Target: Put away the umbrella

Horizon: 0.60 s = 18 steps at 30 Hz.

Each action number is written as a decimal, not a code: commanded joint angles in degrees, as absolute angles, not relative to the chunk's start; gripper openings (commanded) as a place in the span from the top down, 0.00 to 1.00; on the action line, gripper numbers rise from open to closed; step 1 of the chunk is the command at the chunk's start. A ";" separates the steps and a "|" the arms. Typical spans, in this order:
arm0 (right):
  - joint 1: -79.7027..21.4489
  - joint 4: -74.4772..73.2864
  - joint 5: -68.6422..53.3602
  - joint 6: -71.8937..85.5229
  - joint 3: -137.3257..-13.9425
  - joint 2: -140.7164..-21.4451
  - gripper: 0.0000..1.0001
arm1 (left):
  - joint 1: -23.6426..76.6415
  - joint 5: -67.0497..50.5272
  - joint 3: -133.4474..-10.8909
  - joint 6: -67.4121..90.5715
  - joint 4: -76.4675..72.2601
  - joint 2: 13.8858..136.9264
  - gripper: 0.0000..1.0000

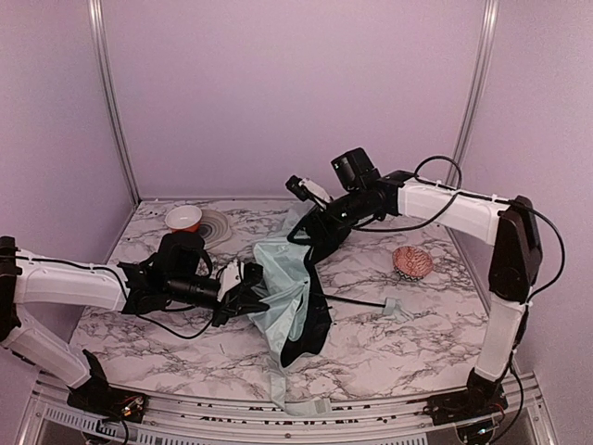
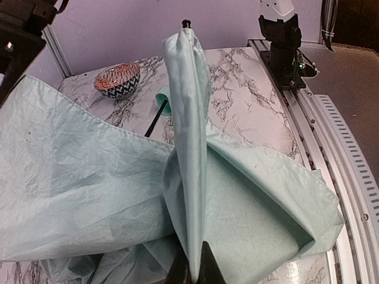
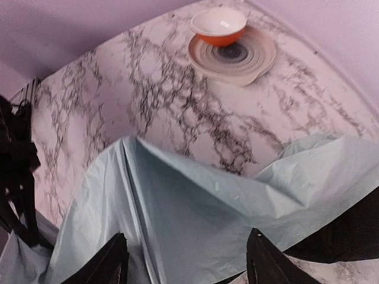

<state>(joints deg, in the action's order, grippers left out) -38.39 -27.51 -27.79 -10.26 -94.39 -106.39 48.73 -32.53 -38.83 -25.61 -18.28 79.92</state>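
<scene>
Umbrella (image 1: 295, 278): middle of the table (image 1: 417, 338), canopy sprawled loose, unfolded and unstrapped. Most of the job is left, I'd say.
Left gripper (image 2: 194, 267): clenched on a raised fold of canopy.
Right gripper (image 3: 186, 251): jaws wide, holding nothing, just above the fabric's far edge.
Left wrist view: shows the pinch, hidden from above.
Right wrist view: bowl (image 3: 219, 25) on plate (image 3: 257, 59), top, just right of centre.

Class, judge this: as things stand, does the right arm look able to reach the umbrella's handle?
Probably yes: the handle lies on the bare marble table beside the canopy, uncovered, and the right gripper hangs open nearby.
</scene>
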 commanded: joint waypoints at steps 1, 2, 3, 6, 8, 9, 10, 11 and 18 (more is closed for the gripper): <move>-39.79 -37.17 -37.01 -13.13 -94.53 -108.88 0.42 | 49.04 -33.15 -38.88 -26.64 -13.47 78.40 1.00; -40.96 -36.46 -37.66 -13.50 -93.28 -108.94 0.48 | 49.04 -32.91 -39.00 -26.94 -13.24 78.40 1.00; -42.45 -36.32 -37.73 -14.49 -92.32 -109.17 0.55 | 49.04 -32.38 -39.22 -27.47 -12.71 78.44 1.00; -45.81 -39.45 -37.86 -16.57 -91.73 -111.05 0.77 | 49.29 -29.58 -41.51 -30.73 -8.18 78.89 1.00; -46.90 -40.26 -38.89 -16.31 -90.83 -111.48 0.87 | 49.39 -28.17 -43.37 -32.56 -4.75 78.89 1.00; -47.32 -39.63 -39.38 -15.77 -89.84 -111.22 0.89 | 49.39 -27.72 -43.74 -33.44 -3.91 78.70 1.00; -47.66 -38.62 -39.31 -14.97 -87.96 -110.92 0.90 | 49.38 -27.47 -43.71 -34.44 -3.64 78.48 1.00; -47.72 -37.16 -38.82 -13.81 -86.54 -110.44 0.90 | 49.39 -27.31 -43.53 -35.00 -3.53 78.41 1.00; -49.47 -29.86 -31.90 -8.81 -79.02 -110.92 0.92 | 49.43 -26.94 -43.34 -36.70 -1.94 82.39 1.00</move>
